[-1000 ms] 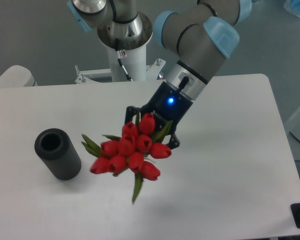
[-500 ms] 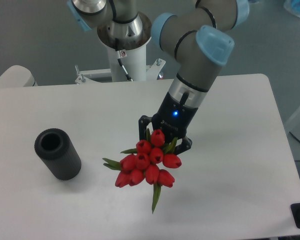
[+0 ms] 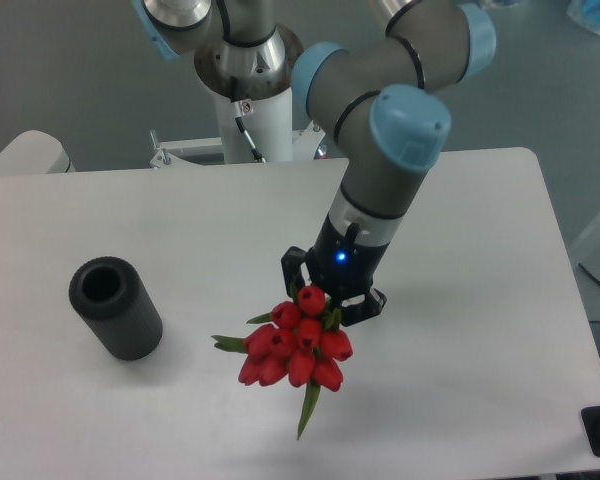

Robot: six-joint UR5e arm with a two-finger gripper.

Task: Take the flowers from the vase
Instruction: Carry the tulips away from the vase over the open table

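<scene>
Well off at three o'clock from the ribbed dark grey cylinder vase [image 3: 115, 308], keep your jaws pinching the red tulip bunch [image 3: 295, 342] firmly above the white desk [image 3: 480, 350].

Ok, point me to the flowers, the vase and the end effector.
flowers [image 3: 295, 345], fixed camera, on the middle of the red bud cluster.
vase [image 3: 130, 325], fixed camera, on its ribbed side wall.
end effector [image 3: 330, 300], fixed camera, midway between its fingertips, at the bunch's stems.
</scene>
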